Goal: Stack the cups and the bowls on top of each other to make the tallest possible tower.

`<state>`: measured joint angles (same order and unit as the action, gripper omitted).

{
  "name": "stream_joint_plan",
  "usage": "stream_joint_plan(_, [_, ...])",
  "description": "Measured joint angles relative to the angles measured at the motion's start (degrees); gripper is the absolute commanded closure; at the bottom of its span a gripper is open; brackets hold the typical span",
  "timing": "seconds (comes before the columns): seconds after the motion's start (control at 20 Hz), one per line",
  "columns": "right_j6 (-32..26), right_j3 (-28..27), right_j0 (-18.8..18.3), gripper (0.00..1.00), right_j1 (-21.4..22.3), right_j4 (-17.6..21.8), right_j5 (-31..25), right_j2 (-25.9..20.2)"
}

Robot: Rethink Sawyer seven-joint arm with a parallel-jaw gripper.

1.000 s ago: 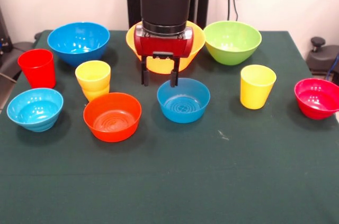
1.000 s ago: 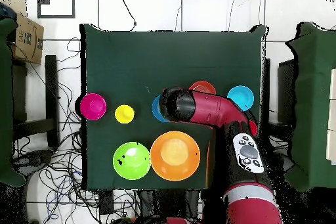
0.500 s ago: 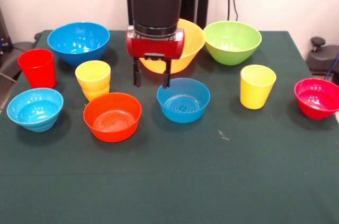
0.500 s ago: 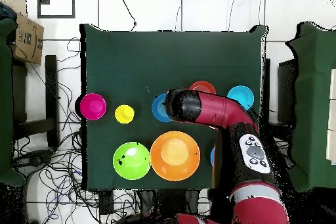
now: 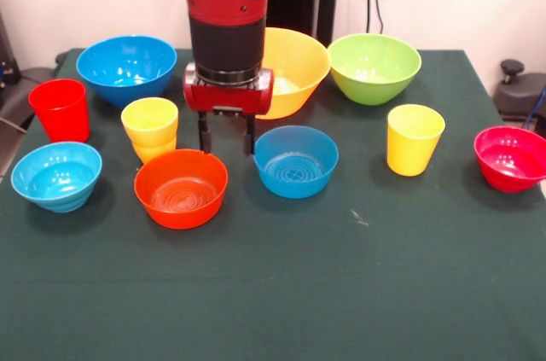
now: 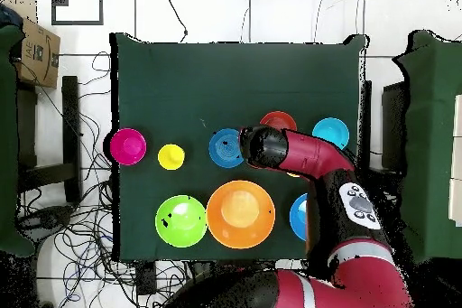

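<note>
All the bowls (image 5: 181,189) and cups (image 5: 414,139) are looking like smooth glossy plastic catching the light, sitting on a matt dark green cloth (image 5: 341,293), while the arm (image 5: 226,2) is showing shiny red casing.

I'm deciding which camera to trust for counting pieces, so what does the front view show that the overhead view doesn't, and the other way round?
Only the front view shows the red cup, the stacked yellow cups and the open pincer hanging empty behind the orange-red bowl; overhead, the arm covers them. Only the overhead view shows all the table's edges, the floor cables and a cardboard box. Both show the large yellow-orange bowl, lime green bowl, crimson bowl and single yellow cup.
</note>
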<state>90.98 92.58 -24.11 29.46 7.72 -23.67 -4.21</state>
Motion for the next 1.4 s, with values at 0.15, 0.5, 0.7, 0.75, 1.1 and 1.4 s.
stream_joint_plan(0.15, [0.0, -0.9, -0.3, 0.0, -1.8, 0.8, 0.0, -0.1])
stream_joint_plan(0.5, [0.0, -2.8, -0.6, 0.0, -5.5, 2.3, 0.0, -0.9])
stream_joint_plan(0.7, [0.0, -4.2, -1.0, 0.0, -7.7, 3.3, 0.0, -1.8])
stream_joint_plan(0.75, [0.0, -4.4, -1.1, 0.0, -8.0, 3.5, 0.0, -2.0])
stream_joint_plan(1.1, [0.0, -6.2, -2.2, 0.0, -9.0, 4.5, 0.0, -3.5])
stream_joint_plan(1.4, [0.0, -8.0, -3.3, 0.0, -9.5, 5.5, 0.0, -4.5])
